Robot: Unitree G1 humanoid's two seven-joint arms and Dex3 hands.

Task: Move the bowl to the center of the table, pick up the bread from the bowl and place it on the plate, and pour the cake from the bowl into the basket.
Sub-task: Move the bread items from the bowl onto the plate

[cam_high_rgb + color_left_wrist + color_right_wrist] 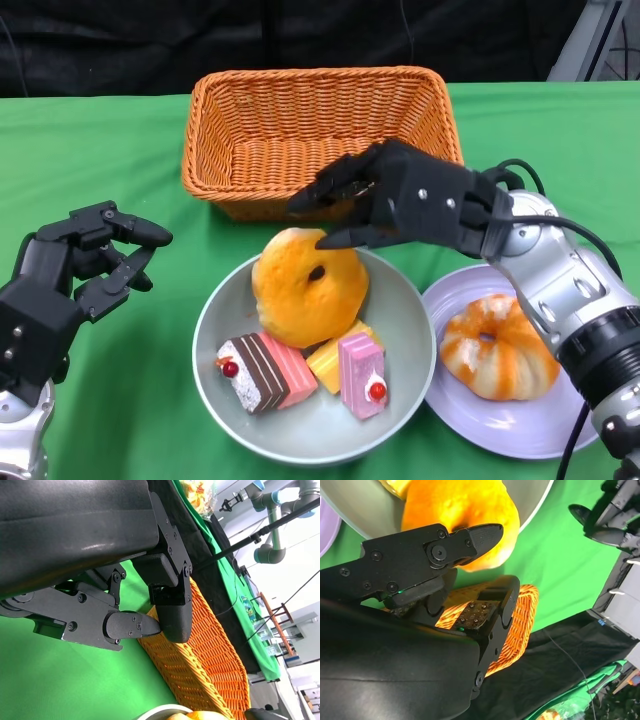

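Reaching over the bowl (405, 330), the right hand (400, 195) hovered at the ring-shaped bread (308, 285), which lay against the bowl's wall at about twelve o'clock. Its fingers were spread, one tip right at the bread's top edge; whether it truly touched, I could not tell, and nothing was gripped. The right wrist view agreed: black fingers (470, 540) apart, the orange bread (465, 505) just past them.

By my reading, the bowl already sat near the table's middle, so the bread step was in hand. One pumpkin-like bun (497, 345) already rested on the purple plate (500, 435), at three o'clock of the bowl and just beside it. The next move called for the fingers to close around the ring's rim and lift it straight, clear of the cake pieces (305, 370) crowded at six o'clock, then carry it right onto whatever bare plate remained.

The left hand (75, 270) waited off at nine o'clock, well apart from the bowl, fingers curled close but holding nothing. The wicker basket (320, 130) stood at twelve o'clock, near the bowl, ready for the pour.

Underneath it all lay a green cloth (120, 160), with a black curtain behind. The left wrist view showed shelving and a grey robot arm (270, 525) farther off in the room.
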